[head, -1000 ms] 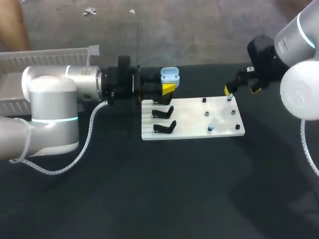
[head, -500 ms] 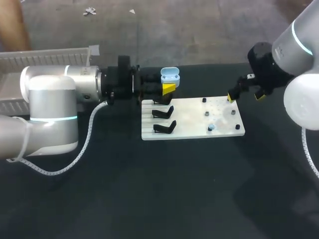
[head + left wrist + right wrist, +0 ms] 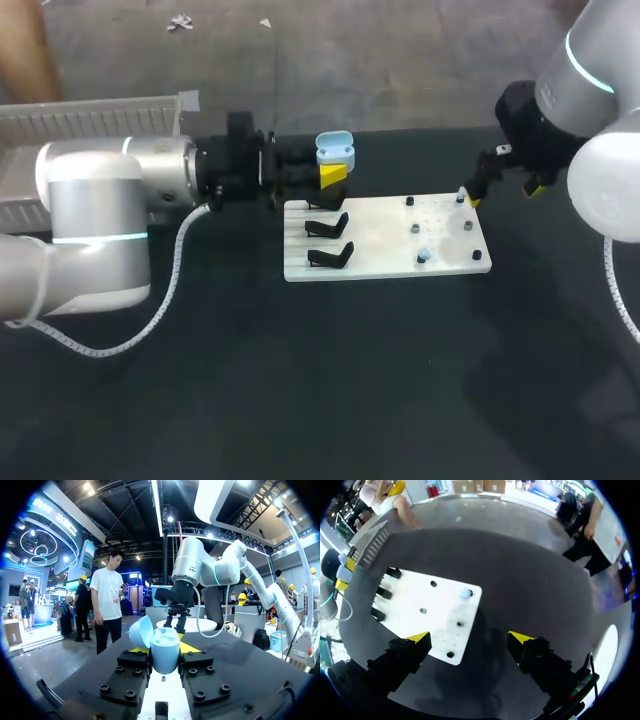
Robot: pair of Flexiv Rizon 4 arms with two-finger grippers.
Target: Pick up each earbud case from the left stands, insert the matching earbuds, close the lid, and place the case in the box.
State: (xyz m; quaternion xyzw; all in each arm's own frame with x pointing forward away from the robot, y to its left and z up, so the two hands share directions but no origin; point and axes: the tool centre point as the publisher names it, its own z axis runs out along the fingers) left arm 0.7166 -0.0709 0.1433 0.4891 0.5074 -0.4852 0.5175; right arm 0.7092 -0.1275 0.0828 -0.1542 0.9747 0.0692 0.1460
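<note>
A light blue earbud case [image 3: 335, 151] with its lid up is held over the table beyond the white board's [image 3: 385, 238] far left corner, and my left gripper [image 3: 331, 174] is shut on it. In the left wrist view the case [image 3: 163, 651] sits between the yellow tips, lid tilted back. Three black stands [image 3: 328, 229] line the board's left side, all bare. A pale blue earbud [image 3: 425, 257] rests on a peg near the board's front right. My right gripper [image 3: 505, 190] hangs open over the board's far right corner; its own view shows the earbud [image 3: 465, 593] ahead and nothing between the fingers [image 3: 419, 638].
Several small dark pegs [image 3: 414, 229] dot the board's right half. A grey ribbed tray [image 3: 95, 118] lies at the table's far left, behind my left arm. Dark tabletop [image 3: 330, 380] spreads in front of the board.
My right gripper has drifted right, from over the board's far right pegs to its corner, staying open. The left gripper with the case has shifted slightly left.
</note>
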